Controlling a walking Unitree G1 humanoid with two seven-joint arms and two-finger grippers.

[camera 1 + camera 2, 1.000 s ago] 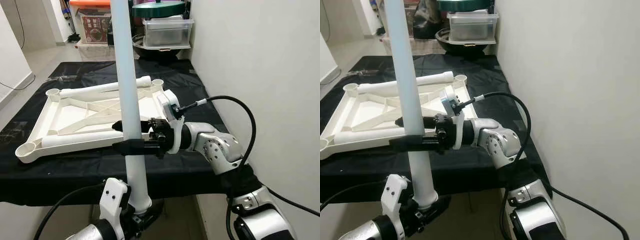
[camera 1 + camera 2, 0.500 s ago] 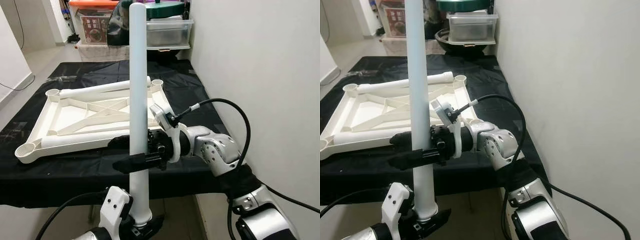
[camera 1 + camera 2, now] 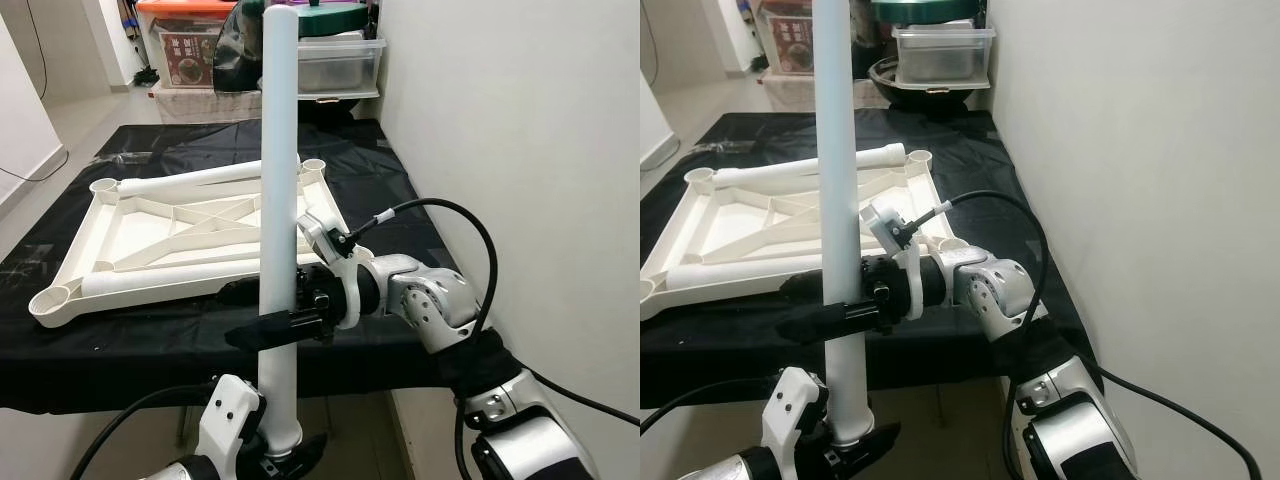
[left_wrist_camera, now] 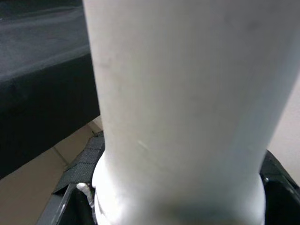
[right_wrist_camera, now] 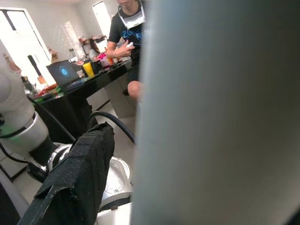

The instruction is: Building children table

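My right gripper [image 3: 262,315] is open around the white table leg [image 3: 278,200] mid-length, upright before the table top [image 3: 190,235]; left gripper [image 3: 285,458] holds its foot. Risk: uneven grip pressure tilts the leg, missing its socket [image 3: 314,164].

White table leg [image 3: 278,200], centre frame, plain matte. White tabletop frame [image 3: 190,235] left of centre, ribbed underside, same white. Black cloth [image 3: 380,190] over the bench, slight sheen. Right gripper [image 3: 262,315] black fingers; arm silver with white camera bracket and black cable. Left gripper [image 3: 290,455] black, white bracket, bottom edge. Upper frame: orange-lidded bin [image 3: 180,8], clear tub [image 3: 335,62], green lid [image 3: 330,18]. Wall off-white, floor beige. Right wrist view: person in black shirt [image 5: 127,26] with blue print, upper middle.
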